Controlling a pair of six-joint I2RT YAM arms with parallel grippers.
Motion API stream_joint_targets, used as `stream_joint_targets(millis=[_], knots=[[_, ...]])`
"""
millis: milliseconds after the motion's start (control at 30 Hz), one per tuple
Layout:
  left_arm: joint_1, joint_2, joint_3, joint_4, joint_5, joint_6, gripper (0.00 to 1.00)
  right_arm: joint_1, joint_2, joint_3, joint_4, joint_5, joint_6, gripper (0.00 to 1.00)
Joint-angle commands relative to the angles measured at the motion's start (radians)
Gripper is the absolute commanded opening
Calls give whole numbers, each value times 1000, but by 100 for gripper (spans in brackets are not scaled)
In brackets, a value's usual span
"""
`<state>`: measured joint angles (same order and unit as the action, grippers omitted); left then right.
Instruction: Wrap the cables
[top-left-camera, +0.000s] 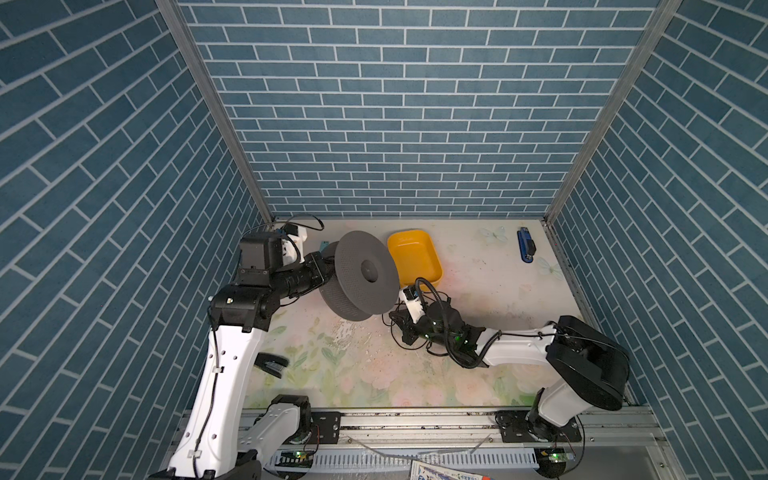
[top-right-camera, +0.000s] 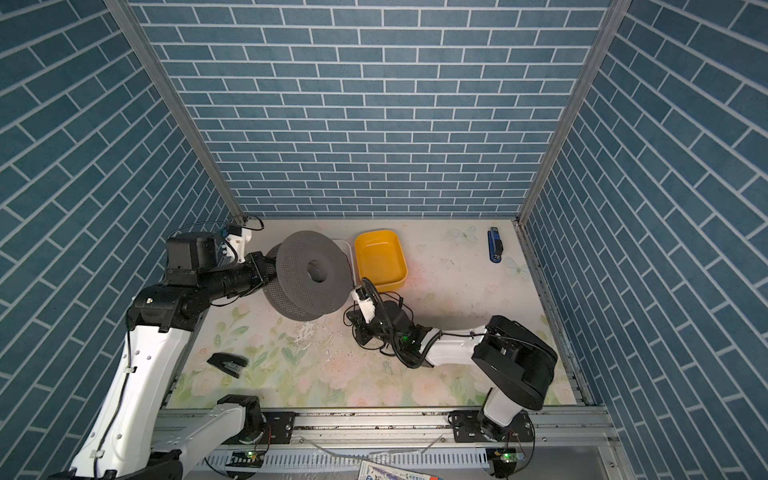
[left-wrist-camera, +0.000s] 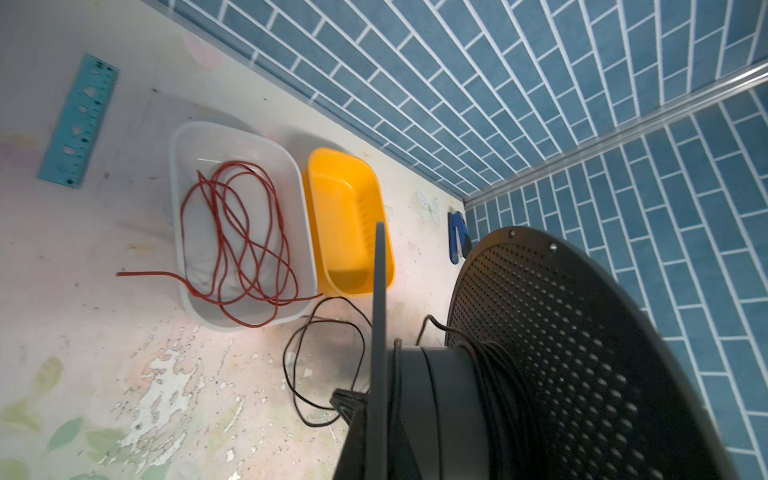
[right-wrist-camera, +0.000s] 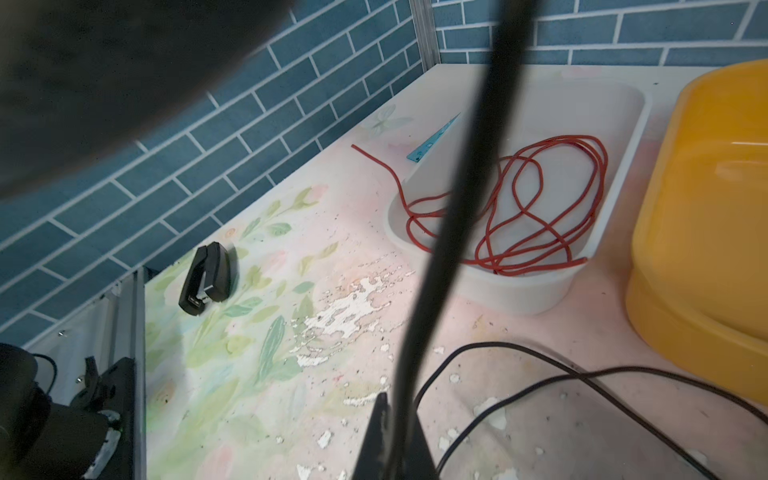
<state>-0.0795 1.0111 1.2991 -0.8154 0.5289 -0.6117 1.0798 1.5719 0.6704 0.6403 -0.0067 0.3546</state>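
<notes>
My left gripper (left-wrist-camera: 376, 440) is shut on the thin near flange of a grey perforated spool (top-left-camera: 365, 274) (top-right-camera: 311, 274) and holds it tilted above the table. The thin black cable (left-wrist-camera: 498, 390) is partly wound on the spool's hub. The rest of it lies in loose loops (left-wrist-camera: 324, 353) on the table below. My right gripper (right-wrist-camera: 395, 440) is low beside the spool (top-left-camera: 401, 326) (top-right-camera: 359, 328). It is shut on a stretch of the cable (right-wrist-camera: 457, 187) that runs taut up toward the spool. More cable loops (right-wrist-camera: 582, 374) lie next to it.
A white tub (left-wrist-camera: 172, 166) holds a red wire (left-wrist-camera: 145, 274) whose tail spills onto the table. A yellow tub (top-left-camera: 415, 253) (left-wrist-camera: 345, 216) stands next to it. A black stapler (top-left-camera: 270, 363) lies front left, a blue stapler (top-left-camera: 525, 245) back right, a teal ruler (left-wrist-camera: 79, 120) near the back wall.
</notes>
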Motion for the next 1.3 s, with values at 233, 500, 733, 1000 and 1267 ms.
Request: stream_joint_targets(millis=[233, 500, 733, 1000, 1267], knots=[[-159, -18, -80, 102, -378, 7, 0, 245, -21, 95, -369, 428, -152, 0], [-419, 37, -85, 50, -756, 33, 0, 405, -21, 260, -607, 621, -223, 0], [-585, 114, -65, -37, -993, 27, 0, 458, -70, 345, -760, 726, -214, 0], [-709, 211, 20, -201, -1098, 27, 0, 456, -137, 431, -978, 886, -100, 0], [-762, 247, 22, -240, -1050, 18, 0, 444, -166, 442, -889, 946, -131, 0]])
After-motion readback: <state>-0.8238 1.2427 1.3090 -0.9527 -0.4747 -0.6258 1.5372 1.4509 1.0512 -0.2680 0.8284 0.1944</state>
